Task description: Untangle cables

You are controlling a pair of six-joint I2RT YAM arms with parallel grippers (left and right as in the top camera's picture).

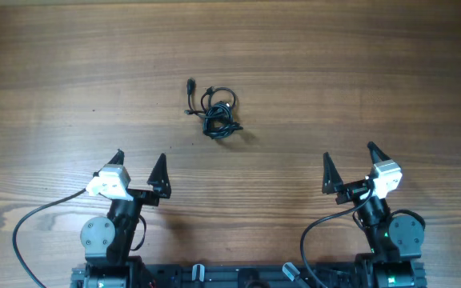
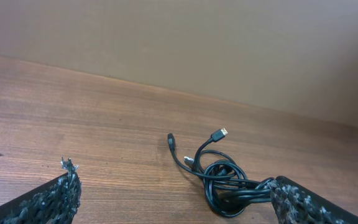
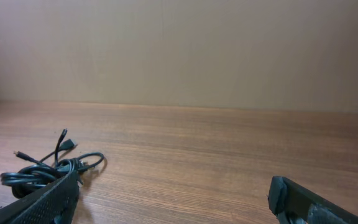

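Roughly mid-table, the cables (image 1: pixel 217 112) lie in one tangled bundle on the wooden table (image 1: pixel 390 64), the strands too entwined to count. Two grippers sit well apart from it, the left gripper (image 1: pixel 140 156) and right gripper (image 1: pixel 347 152). Both have their fingers spread wide and grip nothing, with the arms folded low at the near edge.

Cables (image 3: pixel 33 174) partly behind right pincer (image 3: pixel 174 183)

A brown wooden table (image 1: pixel 374 72) lies under me, grain running side to side. Past its far edge stands a plain beige wall (image 2: pixel 229 43), I think.
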